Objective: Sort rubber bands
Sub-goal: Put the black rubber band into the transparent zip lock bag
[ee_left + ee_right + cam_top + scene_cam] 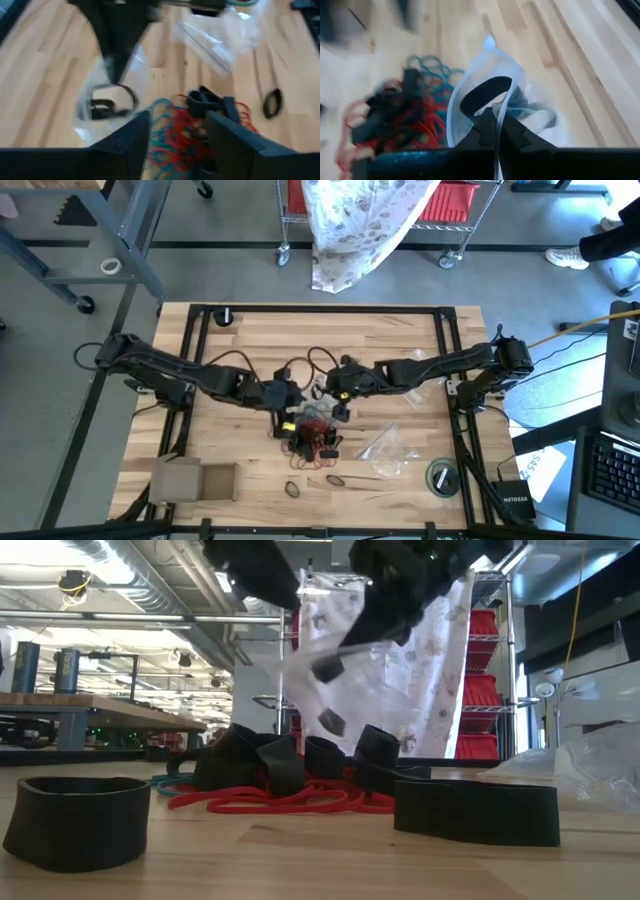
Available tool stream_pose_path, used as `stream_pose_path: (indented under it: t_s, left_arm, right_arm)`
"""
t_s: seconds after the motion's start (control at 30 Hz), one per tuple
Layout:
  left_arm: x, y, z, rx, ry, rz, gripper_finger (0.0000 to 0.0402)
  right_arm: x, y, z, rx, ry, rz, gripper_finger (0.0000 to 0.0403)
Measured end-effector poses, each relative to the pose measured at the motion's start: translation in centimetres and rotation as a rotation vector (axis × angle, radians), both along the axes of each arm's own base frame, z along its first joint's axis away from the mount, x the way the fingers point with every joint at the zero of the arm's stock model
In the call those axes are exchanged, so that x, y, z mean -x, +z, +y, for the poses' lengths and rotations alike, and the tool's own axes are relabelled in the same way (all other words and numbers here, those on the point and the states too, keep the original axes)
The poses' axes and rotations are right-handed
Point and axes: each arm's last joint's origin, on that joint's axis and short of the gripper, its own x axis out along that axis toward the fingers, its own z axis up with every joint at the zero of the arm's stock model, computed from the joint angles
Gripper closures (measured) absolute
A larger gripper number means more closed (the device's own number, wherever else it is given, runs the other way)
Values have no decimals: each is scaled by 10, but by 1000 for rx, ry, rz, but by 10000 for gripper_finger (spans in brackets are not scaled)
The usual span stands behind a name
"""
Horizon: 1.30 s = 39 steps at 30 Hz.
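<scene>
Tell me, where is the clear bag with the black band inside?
The clear bag hangs pinched in the right claw, above the table's middle, right beside the pile of rubber bands.

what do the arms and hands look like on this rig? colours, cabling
Both arms are dark, near-black, jointed links with loose reddish-brown cables looping off them near the wrists. The left hand has two broad, matte black, angular fingers. The right hand has black fingers with notched, toothed inner edges. No markings are legible.
</scene>
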Motion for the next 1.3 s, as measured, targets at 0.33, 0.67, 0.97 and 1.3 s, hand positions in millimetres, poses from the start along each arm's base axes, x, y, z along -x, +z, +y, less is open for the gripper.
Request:
stream_pose_path:
  t_s: [0.33,0.67,0.97,1.3]
  left_arm:
    - [8,-40,-36,153,27,91,227]
    - [-9,-95,-44,274,255,240,227]
    - [-10,-104,-39,282,315,279,258]
    - [-10,-104,-39,226,241,286,394]
  right_arm:
    - [-1,1,2,-23,51,-18,402]
    - [2,-1,-1,33,-6,21,402]
    - [2,-2,-1,35,-3,28,402]
    - [2,-2,-1,37,-1,29,402]
